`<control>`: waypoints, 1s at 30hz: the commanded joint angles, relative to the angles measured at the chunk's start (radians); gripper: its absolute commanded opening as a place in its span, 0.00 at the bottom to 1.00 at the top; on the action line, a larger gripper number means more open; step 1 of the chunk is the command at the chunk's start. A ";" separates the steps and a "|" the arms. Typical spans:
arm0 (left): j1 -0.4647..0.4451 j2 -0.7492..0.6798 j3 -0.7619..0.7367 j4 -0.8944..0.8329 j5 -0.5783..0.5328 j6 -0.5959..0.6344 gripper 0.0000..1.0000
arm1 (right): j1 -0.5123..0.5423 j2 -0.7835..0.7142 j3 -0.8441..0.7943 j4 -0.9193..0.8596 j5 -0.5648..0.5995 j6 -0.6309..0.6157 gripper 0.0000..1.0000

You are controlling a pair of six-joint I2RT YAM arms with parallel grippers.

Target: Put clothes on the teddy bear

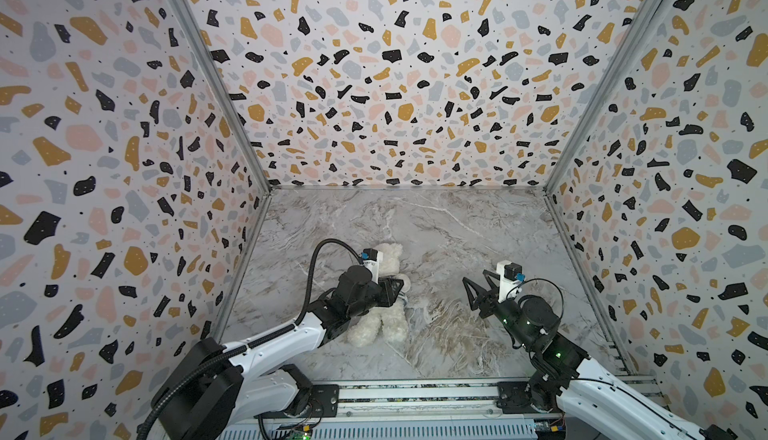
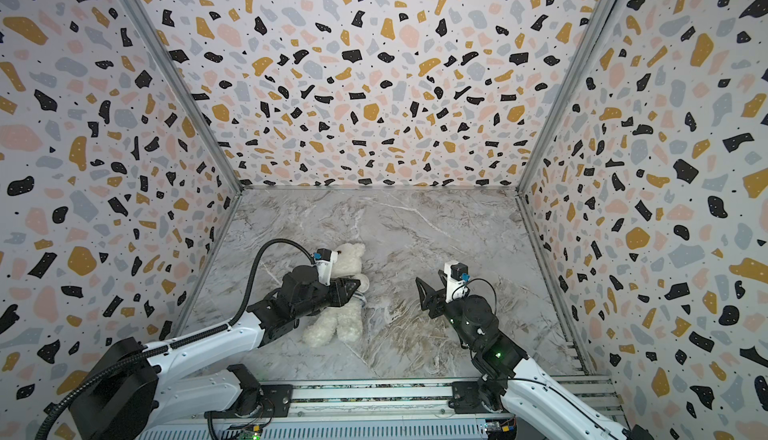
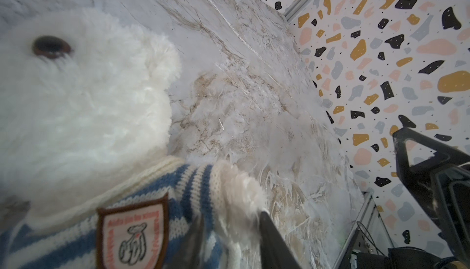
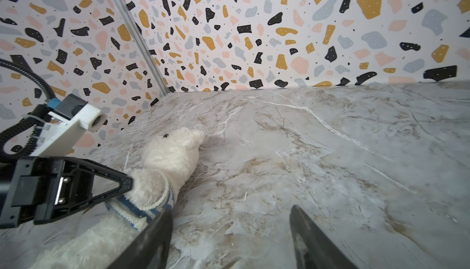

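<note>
Marble table (image 1: pixel 457 226) | bear (image 1: pixel 390 261) lying lower centre of frame, wearing shirt (image 3: pixel 183 186) | left gripper (image 3: pixel 231 219) straddling its sleeved arm, grip unclear | right gripper (image 4: pixel 229 210) hanging open, empty | likely finishing; next needing clean left withdrawal.

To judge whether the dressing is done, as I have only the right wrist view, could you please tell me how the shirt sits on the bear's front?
Observer: The left wrist view shows the striped shirt across the teddy bear's chest, its badge showing.
Operator: Thank you; is my right gripper clear of it?
Observer: Yes; in both top views the right gripper is open over bare table, apart from the bear.
</note>
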 commanded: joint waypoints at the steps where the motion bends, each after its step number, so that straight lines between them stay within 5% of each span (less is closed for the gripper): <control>1: -0.003 -0.021 0.040 0.011 -0.025 0.030 0.58 | -0.012 -0.036 0.003 -0.042 0.075 -0.013 0.76; 3: -0.003 -0.032 0.044 -0.008 -0.029 0.045 0.71 | -0.022 -0.049 0.007 -0.062 0.103 -0.019 0.77; 12: 0.000 -0.151 0.088 -0.168 -0.191 0.126 1.00 | -0.126 -0.091 0.011 -0.104 0.205 -0.061 0.95; 20: 0.088 -0.325 0.057 -0.278 -0.594 0.107 1.00 | -0.257 -0.055 0.019 -0.074 0.196 -0.120 0.99; 26: 0.209 -0.385 -0.014 -0.213 -0.752 0.185 1.00 | -0.400 -0.008 0.017 -0.043 0.158 -0.093 0.99; 30: 0.261 -0.368 -0.055 -0.135 -0.853 0.245 1.00 | -0.454 -0.053 -0.067 0.104 0.097 -0.191 1.00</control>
